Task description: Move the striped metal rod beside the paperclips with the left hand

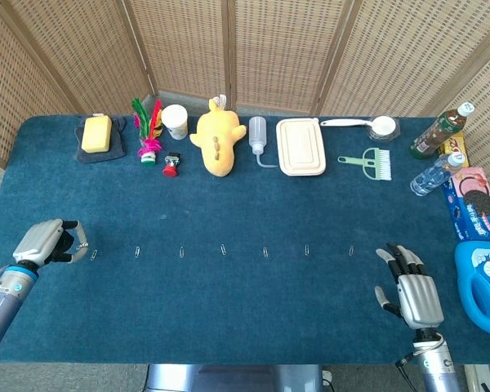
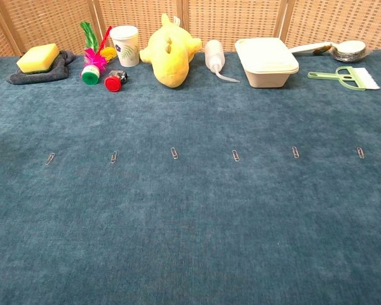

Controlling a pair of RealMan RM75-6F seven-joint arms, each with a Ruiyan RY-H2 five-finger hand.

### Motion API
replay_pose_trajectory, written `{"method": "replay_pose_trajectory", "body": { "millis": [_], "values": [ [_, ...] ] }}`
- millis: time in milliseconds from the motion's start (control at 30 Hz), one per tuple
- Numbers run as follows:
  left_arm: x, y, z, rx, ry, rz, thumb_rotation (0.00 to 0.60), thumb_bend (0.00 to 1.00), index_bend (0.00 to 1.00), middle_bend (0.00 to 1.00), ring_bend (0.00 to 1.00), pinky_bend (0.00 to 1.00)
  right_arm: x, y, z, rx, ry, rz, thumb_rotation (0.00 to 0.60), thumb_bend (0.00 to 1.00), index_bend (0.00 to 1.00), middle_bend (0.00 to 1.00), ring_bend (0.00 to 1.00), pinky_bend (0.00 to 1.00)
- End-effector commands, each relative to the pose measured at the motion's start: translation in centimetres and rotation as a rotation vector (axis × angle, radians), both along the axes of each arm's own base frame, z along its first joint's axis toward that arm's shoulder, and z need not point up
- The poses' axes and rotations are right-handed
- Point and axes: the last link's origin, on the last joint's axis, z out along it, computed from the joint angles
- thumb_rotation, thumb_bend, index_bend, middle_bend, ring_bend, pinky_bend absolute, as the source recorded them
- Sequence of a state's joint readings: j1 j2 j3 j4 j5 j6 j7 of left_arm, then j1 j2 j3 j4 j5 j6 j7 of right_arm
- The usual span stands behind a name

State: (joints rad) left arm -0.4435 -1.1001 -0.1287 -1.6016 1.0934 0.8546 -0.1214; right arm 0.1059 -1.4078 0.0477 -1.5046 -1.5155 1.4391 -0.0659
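The left robot hand [image 1: 45, 242] hung over the left end of the desk [image 1: 245, 310], just left of the paperclips [image 1: 223, 250], its fingers curled in; whether it grasped anything could not be made out, and it was outside the chest view. The right robot hand [image 1: 412, 290] hung released, fingers spread, over the desk's near right corner. The striped metal rod could not be picked out in either view. The paperclips ran in a spaced row across the middle of the blue cloth.

Along the far edge stood a white paper cup [image 2: 125, 44], a squeeze bottle [image 2: 214, 56] and a closed lunch box [image 2: 266, 61]; their contents were hidden. A yellow plush toy [image 2: 170, 49] lay between cup and bottle. A blue jug [image 1: 483, 286] was cut off at the right edge.
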Motion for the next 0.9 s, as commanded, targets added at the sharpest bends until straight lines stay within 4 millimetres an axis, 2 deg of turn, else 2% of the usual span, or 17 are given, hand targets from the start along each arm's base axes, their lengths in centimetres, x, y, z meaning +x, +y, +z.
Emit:
{"method": "replay_pose_trajectory", "body": {
  "millis": [33,300,533,733,900],
  "values": [
    [-0.8,-0.3,-0.8,0.004,0.0,0.02,0.6,0.64,0.62,0.92,0.81,0.73,0.0,0.0,0.0,-0.001,0.0,0.0,0.6,0.39,0.17,0.13,0.1,0.14],
    [-1.0,-0.3,-3.1,-0.014,-0.004,0.025,0.6,0.64,0.62,0.92,0.81,0.73,-0.2,0.1,0.2,-0.005,0.006,-0.008,0.6,0.39,0.17,0.13,0.1,0.14],
    [-0.4,0.0,-3.7,-0.02,-0.03,0.016,0.6,0.64,0.62,0.92,0.81,0.73,-0.3,0.3,0.3,-0.007,0.006,-0.016,0.6,0.39,0.17,0.13,0.1,0.14],
    [0.7,0.2,-3.3,-0.005,-0.05,-0.016,0.6,0.64,0.62,0.92,0.81,0.73,-0.5,0.3,0.4,-0.009,0.006,-0.02,0.6,0.39,0.17,0.13,0.1,0.14],
    [1.4,1.1,-1.8,0.046,-0.011,-0.064,0.6,0.64,0.62,0.92,0.81,0.73,-0.5,0.3,0.5,-0.011,0.006,-0.019,0.6,0.39,0.17,0.13,0.1,0.14]
  ]
}}
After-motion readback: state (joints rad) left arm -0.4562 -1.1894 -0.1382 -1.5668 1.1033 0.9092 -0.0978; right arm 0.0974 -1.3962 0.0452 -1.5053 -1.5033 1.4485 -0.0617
